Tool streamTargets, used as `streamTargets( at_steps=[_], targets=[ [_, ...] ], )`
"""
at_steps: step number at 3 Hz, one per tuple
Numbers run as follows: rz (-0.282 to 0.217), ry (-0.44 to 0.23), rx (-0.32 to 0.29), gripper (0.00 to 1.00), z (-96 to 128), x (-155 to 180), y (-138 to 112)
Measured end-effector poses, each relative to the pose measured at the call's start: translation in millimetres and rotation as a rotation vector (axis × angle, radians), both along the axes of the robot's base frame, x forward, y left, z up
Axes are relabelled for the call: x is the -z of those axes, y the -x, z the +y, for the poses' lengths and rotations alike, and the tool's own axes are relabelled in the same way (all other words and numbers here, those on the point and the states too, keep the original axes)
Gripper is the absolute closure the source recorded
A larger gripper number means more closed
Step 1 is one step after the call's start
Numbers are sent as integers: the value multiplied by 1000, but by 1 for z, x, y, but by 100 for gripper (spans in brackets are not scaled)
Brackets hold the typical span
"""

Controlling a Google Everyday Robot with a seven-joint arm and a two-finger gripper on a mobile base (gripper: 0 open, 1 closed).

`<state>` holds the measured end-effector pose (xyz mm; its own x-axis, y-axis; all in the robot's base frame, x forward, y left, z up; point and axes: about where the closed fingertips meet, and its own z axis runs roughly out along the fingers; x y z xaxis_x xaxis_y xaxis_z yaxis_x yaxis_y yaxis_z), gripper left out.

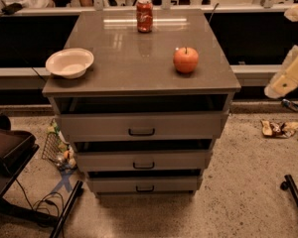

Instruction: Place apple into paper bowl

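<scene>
The orange-red apple with a dark stem stands on the right part of the brown cabinet top. The off-white paper bowl sits empty at the top's left edge, well apart from the apple. My pale arm comes in at the right edge of the view, with the gripper at its lower end. It hangs in the air to the right of the cabinet, above the level of the top, and touches neither the apple nor the bowl.
A red soda can stands at the back middle of the top. The cabinet has three drawers, each slightly open. A dark chair and cables are on the floor at left, litter at right.
</scene>
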<state>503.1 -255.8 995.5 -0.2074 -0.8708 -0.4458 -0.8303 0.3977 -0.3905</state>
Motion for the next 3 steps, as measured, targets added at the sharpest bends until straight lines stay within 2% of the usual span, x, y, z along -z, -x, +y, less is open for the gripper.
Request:
streamTargets(
  at_steps=[1,2,3],
  targets=[
    [-103,-187,37,0,-20,21,-38],
    [-216,-397,35,0,-10,36,-81],
    [-376,-553,55,0,-7,25,-129]
  ],
)
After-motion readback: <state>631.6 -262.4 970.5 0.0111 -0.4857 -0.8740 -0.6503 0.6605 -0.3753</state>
